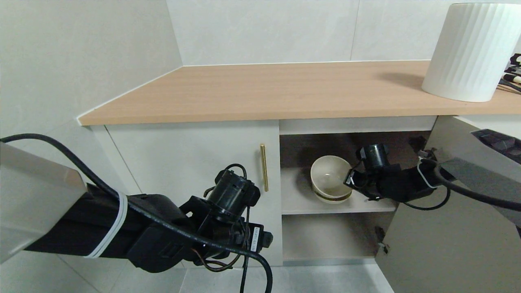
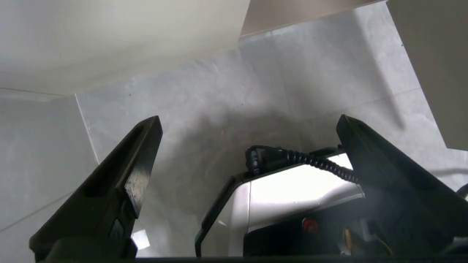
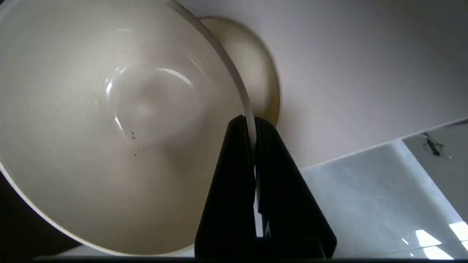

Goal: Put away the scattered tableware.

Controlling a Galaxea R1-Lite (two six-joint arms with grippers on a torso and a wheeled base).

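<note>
The right gripper (image 1: 350,179) is clamping its jaws on the rim of a tilted cream bowl (image 1: 327,174) over a second bowl (image 1: 333,198) on the open cabinet's (image 1: 350,124) upper shelf (image 1: 296,200). The left gripper (image 2: 247,140) is hanging nearer, low, jaws spread open.

My head camera looked down into the open cabinet (image 1: 297,199); the right wrist camera, very close, shared its bowl (image 3: 124,109); the left wrist's faced the floor (image 2: 219,109).
</note>
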